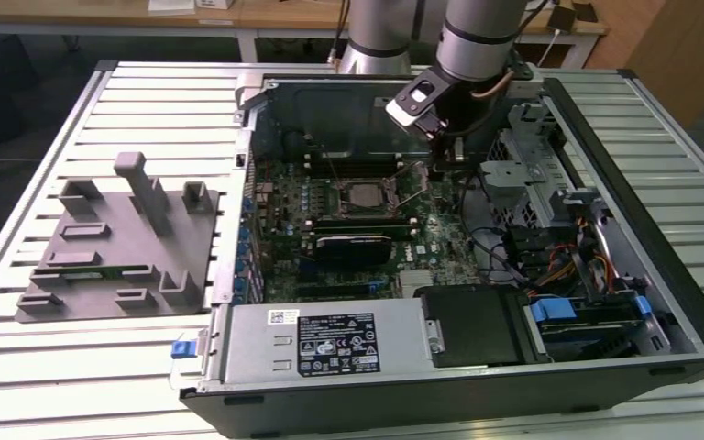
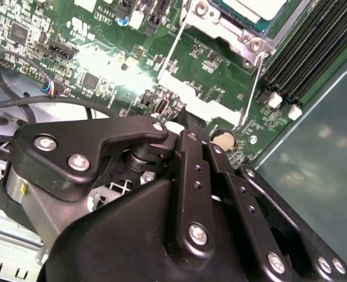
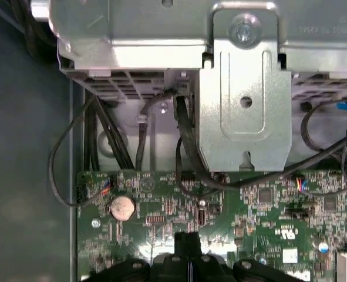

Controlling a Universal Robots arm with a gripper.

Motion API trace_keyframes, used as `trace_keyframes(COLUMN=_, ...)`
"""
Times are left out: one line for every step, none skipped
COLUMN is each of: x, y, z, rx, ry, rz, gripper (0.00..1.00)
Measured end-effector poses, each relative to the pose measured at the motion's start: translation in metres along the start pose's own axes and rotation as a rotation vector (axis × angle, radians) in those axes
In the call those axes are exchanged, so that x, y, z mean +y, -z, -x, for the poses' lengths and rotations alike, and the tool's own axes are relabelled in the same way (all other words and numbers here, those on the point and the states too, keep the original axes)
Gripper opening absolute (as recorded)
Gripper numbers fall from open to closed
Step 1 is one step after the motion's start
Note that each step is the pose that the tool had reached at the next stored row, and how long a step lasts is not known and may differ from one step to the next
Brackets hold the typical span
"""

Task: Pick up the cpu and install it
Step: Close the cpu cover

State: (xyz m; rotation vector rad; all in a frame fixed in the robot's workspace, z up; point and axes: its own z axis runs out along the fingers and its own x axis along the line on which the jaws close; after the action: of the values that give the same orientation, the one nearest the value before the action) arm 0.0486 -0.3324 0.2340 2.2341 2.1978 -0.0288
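On the exterior view's left, a grey holder (image 1: 120, 247) with upright posts sits on the slatted table (image 1: 34, 367), just beside the open computer case (image 1: 682, 302). Inside the case the green board (image 1: 272, 275) lies flat, with a silver power box (image 1: 327, 344) along the near edge. Near the middle of the board is the socket (image 1: 365, 209), and the cpu (image 1: 365, 192) rests in it with its silver-white top facing up. In the second wrist view the cpu (image 2: 252, 7) shows with the metal socket frame (image 2: 220, 26) around it, two thin wire levers (image 2: 172, 47) beside the frame and dark memory slots (image 2: 302, 64) past it. A black block (image 1: 352, 246) sits on the board just nearer than the socket. To the exterior view's right of the socket the arm (image 1: 480, 37) reaches down into the case, and the gripper (image 1: 436, 172) hangs low over the board, close beside the socket but apart from the cpu. In the first wrist view its black fingertips (image 3: 184, 244) are pressed together with nothing between them, above the board near a round coin battery (image 3: 123, 207) and a metal bracket (image 3: 243, 106). Whether they touch the board cannot be told. Further right in the exterior view lie loose cables (image 1: 535, 261) and a blue tab (image 1: 563, 309) on the drive bay.
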Motion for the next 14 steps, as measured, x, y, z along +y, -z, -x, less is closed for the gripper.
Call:
trace_keyframes(x=-0.0024, y=0.0000, z=0.0001, rx=0.0001, ry=0.000, rz=0.0000, gripper=0.11)
trace_keyframes(x=-0.0052, y=0.0000, z=0.0002, rx=0.0002, ry=0.000, rz=0.0000, gripper=0.11)
trace_keyframes(x=-0.0083, y=0.0000, z=0.0002, rx=0.0002, ry=0.000, rz=0.0001, gripper=0.11)
trace_keyframes(x=-0.0116, y=-0.0001, z=0.0003, rx=0.0002, ry=0.000, rz=0.0002, gripper=0.11)
trace_keyframes(x=-0.0154, y=-0.0001, z=0.0004, rx=0.0002, ry=0.000, rz=0.0005, gripper=0.11)
trace_keyframes(x=-0.0186, y=-0.0001, z=0.0004, rx=0.0002, ry=0.000, rz=0.0008, gripper=0.11)
trace_keyframes(x=-0.0211, y=-0.0001, z=0.0005, rx=0.0002, ry=0.000, rz=0.0009, gripper=0.11)
trace_keyframes(x=-0.0237, y=-0.0001, z=0.0005, rx=0.0003, ry=0.000, rz=0.0011, gripper=0.11)
trace_keyframes(x=-0.0263, y=-0.0002, z=0.0006, rx=0.0002, ry=0.000, rz=0.0013, gripper=0.11)
trace_keyframes(x=-0.0289, y=-0.0002, z=0.0006, rx=0.0003, ry=0.000, rz=0.0015, gripper=0.11)
trace_keyframes(x=-0.0318, y=-0.0002, z=0.0006, rx=0.0003, ry=0.000, rz=0.0016, gripper=0.11)
trace_keyframes(x=-0.0351, y=-0.0002, z=0.0007, rx=0.0002, ry=0.000, rz=0.0017, gripper=0.11)
trace_keyframes(x=-0.0383, y=-0.0003, z=0.0007, rx=0.0003, ry=0.000, rz=0.0017, gripper=0.11)
trace_keyframes(x=-0.0410, y=-0.0003, z=0.0008, rx=0.0003, ry=0.000, rz=0.0018, gripper=0.11)
